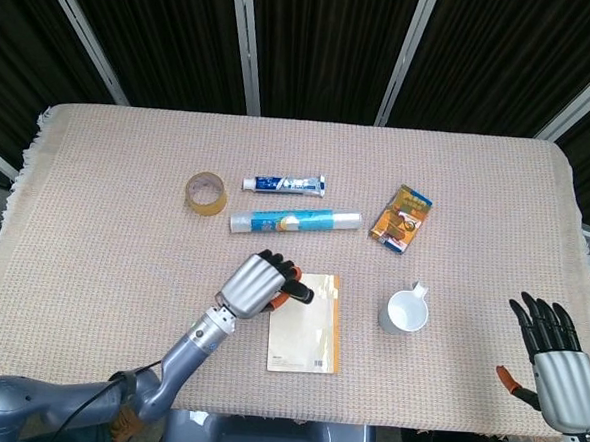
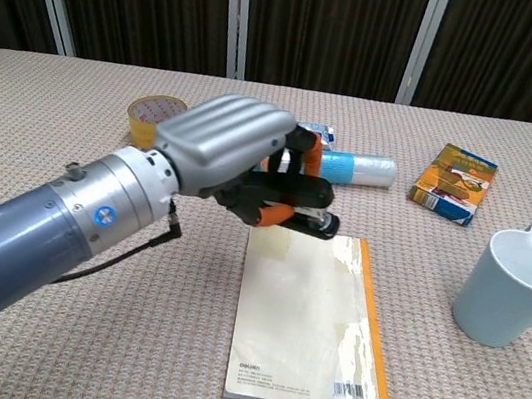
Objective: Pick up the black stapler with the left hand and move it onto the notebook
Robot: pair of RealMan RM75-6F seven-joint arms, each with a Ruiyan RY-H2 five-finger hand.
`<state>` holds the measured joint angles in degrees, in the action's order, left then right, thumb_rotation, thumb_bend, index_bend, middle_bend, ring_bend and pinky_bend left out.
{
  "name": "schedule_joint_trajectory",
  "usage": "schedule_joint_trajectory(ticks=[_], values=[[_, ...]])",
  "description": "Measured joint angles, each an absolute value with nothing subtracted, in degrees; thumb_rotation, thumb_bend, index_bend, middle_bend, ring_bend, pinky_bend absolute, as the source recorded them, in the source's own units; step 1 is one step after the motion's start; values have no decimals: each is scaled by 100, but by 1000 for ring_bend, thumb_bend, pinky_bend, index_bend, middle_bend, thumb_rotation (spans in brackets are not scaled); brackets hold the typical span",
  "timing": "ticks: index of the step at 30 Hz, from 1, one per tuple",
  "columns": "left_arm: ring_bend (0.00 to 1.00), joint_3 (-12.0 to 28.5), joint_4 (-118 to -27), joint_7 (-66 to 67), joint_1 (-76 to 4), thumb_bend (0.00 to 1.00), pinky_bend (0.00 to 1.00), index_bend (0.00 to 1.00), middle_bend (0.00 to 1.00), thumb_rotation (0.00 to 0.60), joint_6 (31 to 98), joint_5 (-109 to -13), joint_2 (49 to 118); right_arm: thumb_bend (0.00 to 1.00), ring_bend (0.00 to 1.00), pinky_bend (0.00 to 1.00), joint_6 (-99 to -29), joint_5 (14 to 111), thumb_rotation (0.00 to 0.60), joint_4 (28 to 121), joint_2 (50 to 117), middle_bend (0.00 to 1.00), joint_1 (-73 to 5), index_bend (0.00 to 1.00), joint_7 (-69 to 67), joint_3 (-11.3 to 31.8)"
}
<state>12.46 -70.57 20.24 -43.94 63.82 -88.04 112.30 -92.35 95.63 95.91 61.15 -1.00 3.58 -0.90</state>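
Observation:
My left hand (image 1: 256, 282) (image 2: 232, 156) grips the black stapler (image 1: 298, 292) (image 2: 311, 219) and holds it in the air above the top left corner of the notebook (image 1: 306, 322) (image 2: 313, 316). The stapler's black tip sticks out to the right of my fingers; the rest of it is hidden in the hand. The notebook lies flat, cream with an orange spine, near the table's front. My right hand (image 1: 555, 352) stays at the front right edge with fingers spread and nothing in it.
A white mug (image 1: 406, 311) (image 2: 514, 288) stands right of the notebook. Behind it lie a plastic-wrap roll (image 1: 295, 221) (image 2: 357, 167), a toothpaste tube (image 1: 283, 184), a tape roll (image 1: 205, 194) (image 2: 152, 118) and an orange box (image 1: 400, 217) (image 2: 453, 183).

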Motion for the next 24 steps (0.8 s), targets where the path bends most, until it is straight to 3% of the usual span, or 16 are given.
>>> schedule_joint_trajectory(ticks=[5,17,24], values=[[433,1265,-6835,2148,-4634,413,494,546,476,600,6183,-8746,11573,148,0,0,-9112,9057,600,9849,5982,0,-26,0,469,-28],[433,1292,-6140,1821,-4992,409,493,541,475,600,5812,-8551,12112,149,0,0,-9227,9088,600,9939,5899,0,83,0,539,61],[426,1228,-5913,1700,-5079,357,484,411,434,600,5708,-8502,12205,148,0,0,-9217,9011,600,9928,5923,0,91,0,582,119]])
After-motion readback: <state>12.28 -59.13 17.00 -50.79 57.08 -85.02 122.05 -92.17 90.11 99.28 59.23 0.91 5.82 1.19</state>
